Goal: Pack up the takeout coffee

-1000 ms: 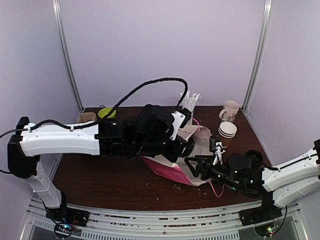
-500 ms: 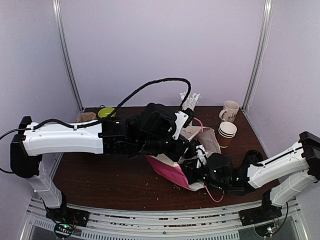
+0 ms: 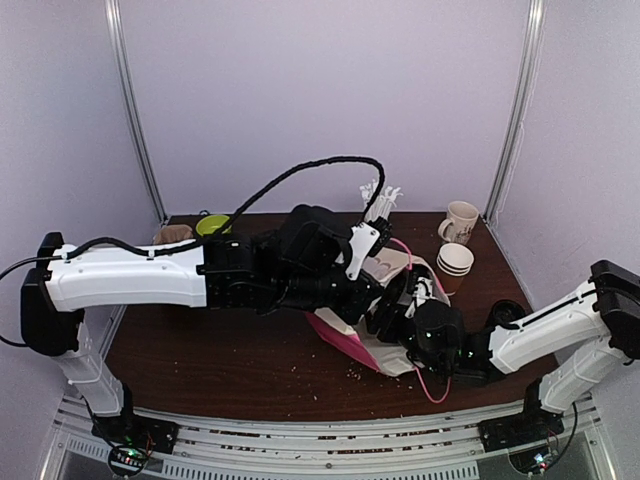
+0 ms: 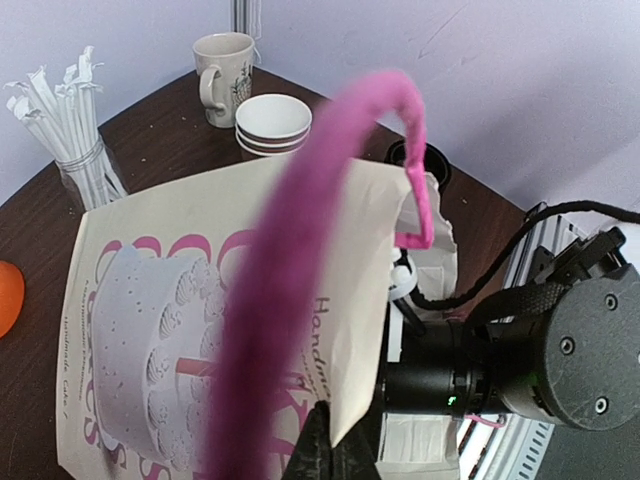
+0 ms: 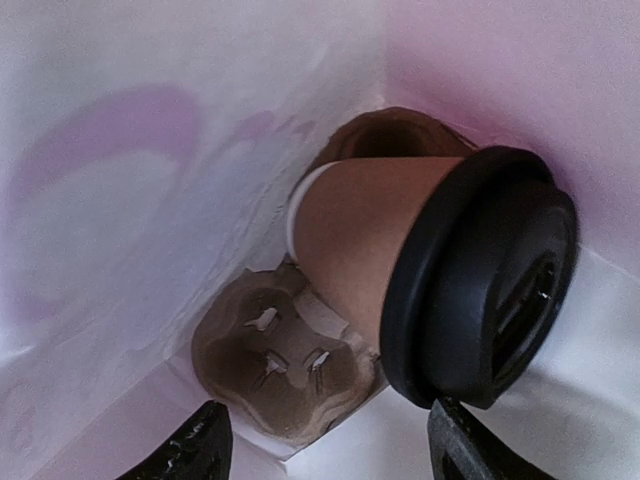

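Lilac walls (image 3: pixel 300 100) enclose a crumb-flecked dark wooden table (image 3: pixel 200 360). At its middle lies a tilted cream-and-pink paper bag (image 3: pixel 345 340). A mug (image 3: pixel 460 218), a stack of paper cups (image 3: pixel 455 262) and a jar of wrapped straws (image 3: pixel 380 200) stand beyond the bag. The left gripper (image 4: pixel 325 445), above the bag, is pinched shut on the bag's paper rim. Inside the bag, the right gripper (image 5: pixel 325 450) has its jaws spread wide, clasping nothing. The takeout coffee (image 5: pixel 370 240) lies tilted at the bag's bottom, just past those fingertips. Its base is against a pulp cup carrier (image 5: pixel 270 365) and its black lid (image 5: pixel 480 280) is close to one finger.
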`<act>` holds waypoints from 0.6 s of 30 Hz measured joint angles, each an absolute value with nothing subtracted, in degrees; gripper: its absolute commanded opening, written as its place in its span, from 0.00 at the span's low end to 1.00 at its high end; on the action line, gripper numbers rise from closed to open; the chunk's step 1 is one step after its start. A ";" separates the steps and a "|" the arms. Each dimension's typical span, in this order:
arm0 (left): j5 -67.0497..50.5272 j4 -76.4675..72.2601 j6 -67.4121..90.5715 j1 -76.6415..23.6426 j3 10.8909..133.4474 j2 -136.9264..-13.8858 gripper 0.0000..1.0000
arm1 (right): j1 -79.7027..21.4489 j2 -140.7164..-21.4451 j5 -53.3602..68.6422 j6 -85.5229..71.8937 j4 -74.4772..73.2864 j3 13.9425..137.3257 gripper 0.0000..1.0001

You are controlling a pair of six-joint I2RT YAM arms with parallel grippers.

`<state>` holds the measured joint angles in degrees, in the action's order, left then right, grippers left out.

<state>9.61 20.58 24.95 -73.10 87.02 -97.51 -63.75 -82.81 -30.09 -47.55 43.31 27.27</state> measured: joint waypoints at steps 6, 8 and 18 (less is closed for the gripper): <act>8.84 19.33 24.93 -73.10 87.02 -97.51 0.00 | -63.55 -85.54 -34.26 -51.53 44.51 28.99 0.71; 8.71 19.16 24.95 -73.10 87.02 -97.51 0.00 | -63.51 -86.15 -35.59 -53.06 44.82 29.82 0.72; 12.45 23.99 28.64 -72.69 94.15 -100.53 0.00 | -63.48 -86.19 -36.53 -52.56 50.65 29.21 0.74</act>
<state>12.45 23.99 28.64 -72.69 94.15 -100.53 -63.48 -86.19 -36.53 -52.56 50.65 29.21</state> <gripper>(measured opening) 0.009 0.734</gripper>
